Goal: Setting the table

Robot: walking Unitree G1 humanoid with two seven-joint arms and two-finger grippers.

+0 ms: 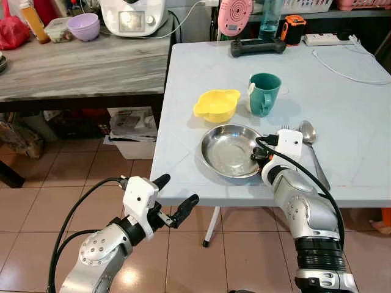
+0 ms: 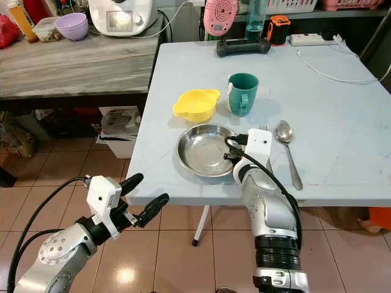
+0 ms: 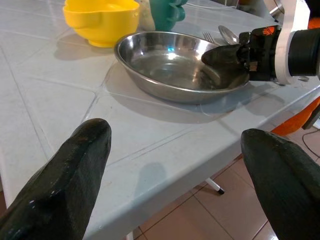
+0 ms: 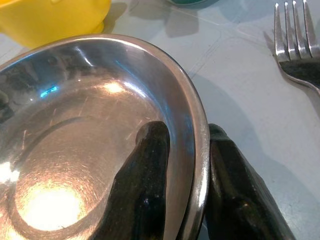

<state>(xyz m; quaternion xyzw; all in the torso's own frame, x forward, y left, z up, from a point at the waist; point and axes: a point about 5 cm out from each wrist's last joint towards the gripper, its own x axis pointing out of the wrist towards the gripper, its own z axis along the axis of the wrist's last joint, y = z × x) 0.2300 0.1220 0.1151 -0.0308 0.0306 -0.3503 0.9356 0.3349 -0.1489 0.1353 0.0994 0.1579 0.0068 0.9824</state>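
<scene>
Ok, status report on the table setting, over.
Right tool pinching steel plate rim, one finger inside, one outside. Left tool open, below table edge. Fork and spoon lie beside plate.

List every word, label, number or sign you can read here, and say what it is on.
None can be read.
Screen of the white kitchen machine: lit, but blurred.
Papers in the box under the side table: printed, too small to read.
Orange and black device: markings too small.
Steel plate, held by the right gripper: no text.
</scene>
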